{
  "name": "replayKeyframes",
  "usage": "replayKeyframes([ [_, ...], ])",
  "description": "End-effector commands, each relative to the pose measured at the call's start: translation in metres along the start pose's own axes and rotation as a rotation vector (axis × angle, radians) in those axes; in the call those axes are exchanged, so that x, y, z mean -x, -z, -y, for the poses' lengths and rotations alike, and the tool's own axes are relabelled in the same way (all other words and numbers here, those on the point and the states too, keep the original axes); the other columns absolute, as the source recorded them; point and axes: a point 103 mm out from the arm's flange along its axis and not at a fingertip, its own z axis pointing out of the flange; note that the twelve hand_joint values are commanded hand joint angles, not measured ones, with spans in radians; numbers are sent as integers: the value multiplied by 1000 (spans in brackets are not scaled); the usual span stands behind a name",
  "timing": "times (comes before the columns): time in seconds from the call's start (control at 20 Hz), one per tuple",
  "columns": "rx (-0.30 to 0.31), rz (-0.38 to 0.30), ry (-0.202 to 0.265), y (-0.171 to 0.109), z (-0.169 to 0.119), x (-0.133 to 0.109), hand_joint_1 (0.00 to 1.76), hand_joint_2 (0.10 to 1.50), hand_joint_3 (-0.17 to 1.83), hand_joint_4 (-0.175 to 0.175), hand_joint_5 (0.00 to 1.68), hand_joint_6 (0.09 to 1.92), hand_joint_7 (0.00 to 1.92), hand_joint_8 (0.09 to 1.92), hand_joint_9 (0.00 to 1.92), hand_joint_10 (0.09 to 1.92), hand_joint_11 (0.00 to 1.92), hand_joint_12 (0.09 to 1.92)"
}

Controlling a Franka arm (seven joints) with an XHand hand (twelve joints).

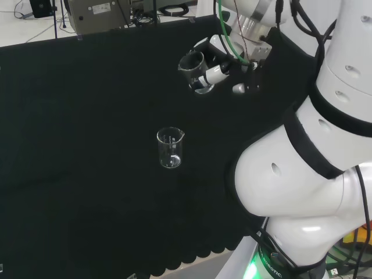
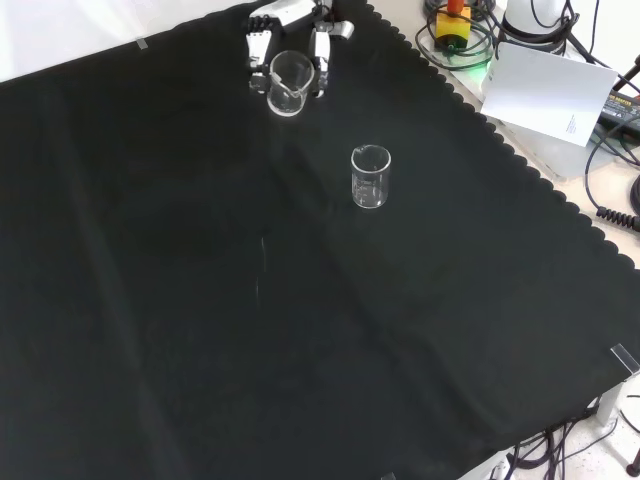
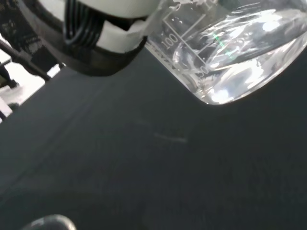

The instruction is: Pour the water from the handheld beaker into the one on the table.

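Up above the black cloth (image 2: pixel 200 330), the black-and-white hand (image 1: pixel 224 61) has its fingers curled round a clear beaker (image 1: pixel 192 67), tilted, its glassy wall printed with white marks. A 2nd clear cylindrical beaker (image 1: pixel 170 148) stands upright on the matte cloth, well apart.

held beaker (image 3: pixel 230 48): rim cut off | hand (image 3: pixel 100 28): blurred, cropped
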Motion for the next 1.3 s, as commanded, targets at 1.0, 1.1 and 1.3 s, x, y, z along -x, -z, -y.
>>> replayKeyframes([
  [1.0, -341, 300, -33, -40, 71, -42, 1321, 1013, -175, -175, 1486, 108, 1556, 87, 1734, 397, 1509, 705],
  [1.1, -355, 321, -33, -41, 70, -44, 1321, 1014, -175, -175, 1486, 108, 1557, 87, 1735, 399, 1509, 707],
  [1.3, -375, 388, -32, -43, 67, -51, 1321, 1014, -175, -175, 1486, 108, 1557, 87, 1736, 402, 1507, 710],
])
